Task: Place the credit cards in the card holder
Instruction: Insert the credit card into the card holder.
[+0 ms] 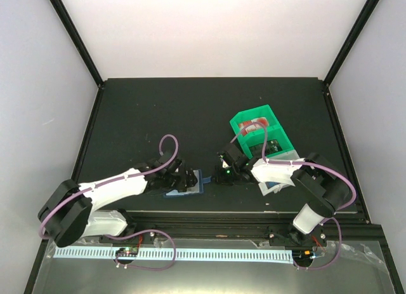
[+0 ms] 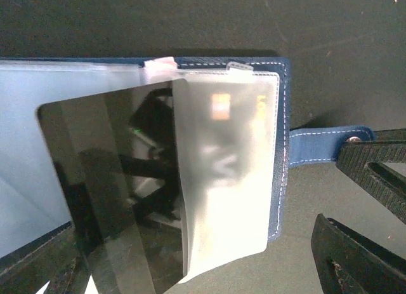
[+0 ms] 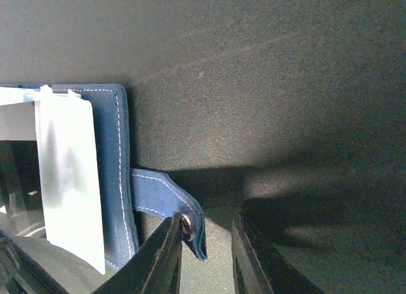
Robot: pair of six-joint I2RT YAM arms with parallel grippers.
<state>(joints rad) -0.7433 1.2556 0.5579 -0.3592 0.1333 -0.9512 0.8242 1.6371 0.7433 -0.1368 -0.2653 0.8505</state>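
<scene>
Navy blue stitched card holder point(image 2: 283, 116) lies open on the black bench point(image 1: 158, 116), near centre. A dark glossy credit card point(image 2: 108, 180) sits partly inside its frosted sleeve point(image 2: 231, 199). Left jaws released wide; right jaws slightly parted, empty. Further cards likely remain.

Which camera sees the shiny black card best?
The left wrist view: the black card fills it, partly under a frosted sleeve of the card holder. The right wrist catches only a sliver; the top view, nothing clear.
</scene>
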